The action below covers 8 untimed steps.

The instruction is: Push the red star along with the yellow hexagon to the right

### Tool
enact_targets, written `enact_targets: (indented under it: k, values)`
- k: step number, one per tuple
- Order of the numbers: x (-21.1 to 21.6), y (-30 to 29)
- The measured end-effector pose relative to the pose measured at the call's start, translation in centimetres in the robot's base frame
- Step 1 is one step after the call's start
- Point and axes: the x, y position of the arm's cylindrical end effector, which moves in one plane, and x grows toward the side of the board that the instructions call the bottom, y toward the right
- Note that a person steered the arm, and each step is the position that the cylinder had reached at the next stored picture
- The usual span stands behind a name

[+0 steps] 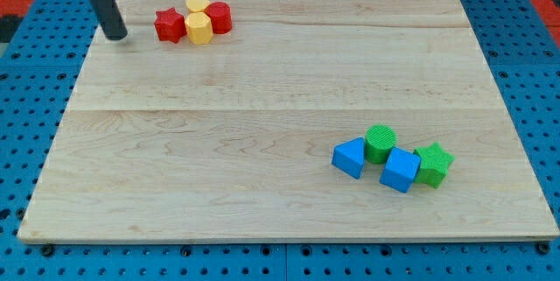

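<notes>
a pale wooden board (262, 123) fills most of the frame, lying on a blue pegboard surface (26, 141). my tip (116, 36), the lower end of a straight dark rod, rests on the board in the upper left of the frame; it is a bare rod with nothing to open or close, and it holds nothing. just to its right, with a small gap, sits the red star-shaped block (169, 25). the yellow hexagonal block (199, 29) touches the star's right side. a yellow heart-shaped block (198, 5) sits right behind them, and a red block (219, 17), its shape unclear, is at the hexagon's right. in the lower right, well apart, cluster a blue triangular block (349, 157), a green round block (380, 144), a blue cube (400, 170) and a green star-shaped block (433, 164).
</notes>
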Motion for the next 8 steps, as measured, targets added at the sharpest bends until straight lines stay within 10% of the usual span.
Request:
enact_targets:
  k: [5, 7, 8]
  values:
    - [5.8, 29.3]
    - [0.4, 21.8]
    - [5.9, 16.9]
